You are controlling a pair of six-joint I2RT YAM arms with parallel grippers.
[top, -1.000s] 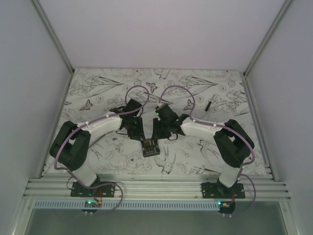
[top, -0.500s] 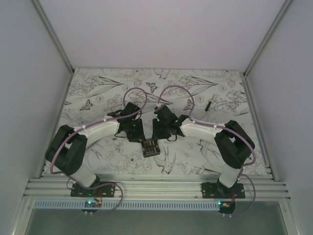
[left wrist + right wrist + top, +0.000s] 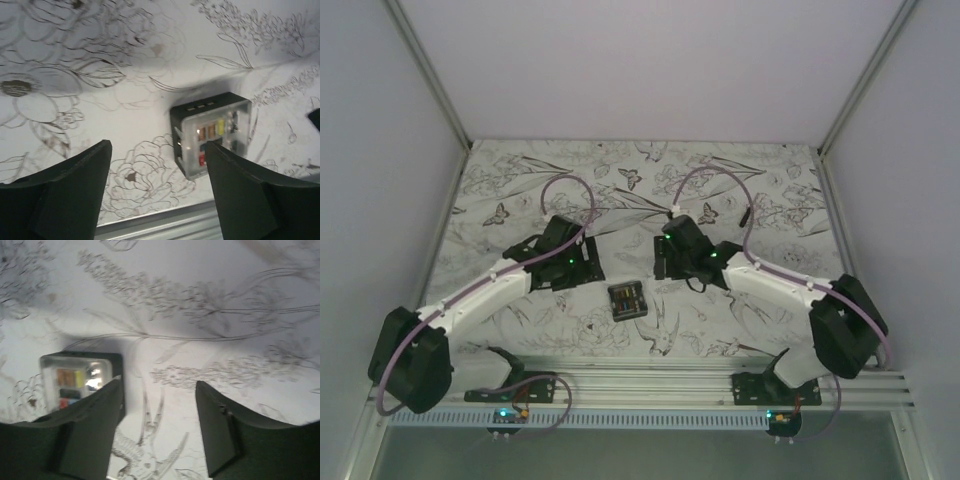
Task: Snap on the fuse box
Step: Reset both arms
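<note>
The fuse box [image 3: 626,299] lies alone on the flower-print table, near the front middle, with nothing touching it. It is a black squarish box with a clear cover over red, orange and yellow fuses [image 3: 210,131]. My left gripper [image 3: 588,263] hovers up and to the left of it, open and empty; in the left wrist view the box sits beside the right finger [image 3: 245,195]. My right gripper [image 3: 664,258] hangs up and to the right of it, open and empty. In the right wrist view the box [image 3: 80,380] is partly hidden behind the left finger [image 3: 85,435].
A thin black stick-like piece [image 3: 745,214] lies far back on the right. The aluminium rail [image 3: 640,385] runs along the table's front edge, close below the box. White walls close off the sides and back.
Both grippers have opened and drawn away from the fuse box, the left one to the left and the right one to the right. The box stays where it was.
</note>
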